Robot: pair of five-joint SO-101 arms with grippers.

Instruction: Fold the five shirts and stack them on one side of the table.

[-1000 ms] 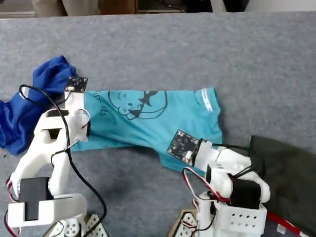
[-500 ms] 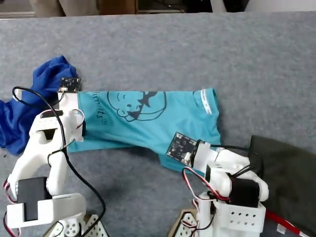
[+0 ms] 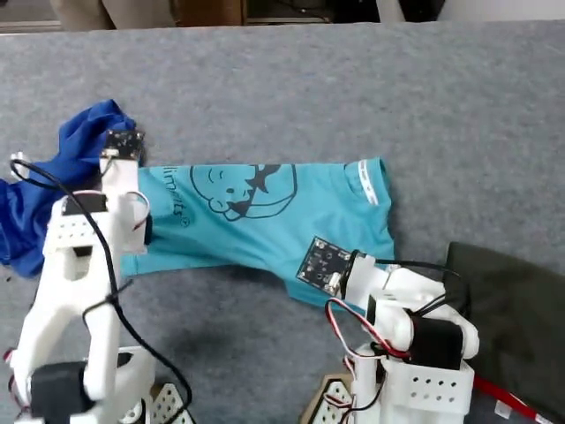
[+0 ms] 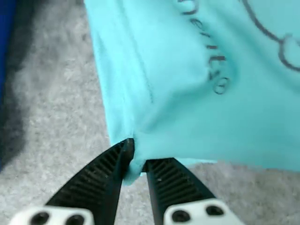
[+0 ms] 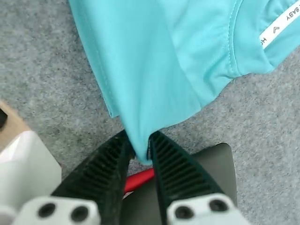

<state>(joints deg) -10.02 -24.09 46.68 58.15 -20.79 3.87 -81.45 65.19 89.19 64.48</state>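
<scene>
Teal shirt (image 3: pixel 265 231) on grey table (image 3: pixel 371 88)

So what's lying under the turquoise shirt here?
Grey table shows all around the turquoise shirt; anything directly beneath it is covered. The left hand and right hand pinch its near edge. The blue shirt lies beside one end; whether they overlap cannot be told.

Left gripper (image 4: pixel 137 157) fingers pinched closed, right gripper (image 5: pixel 139 142) fingers pinched closed
</scene>
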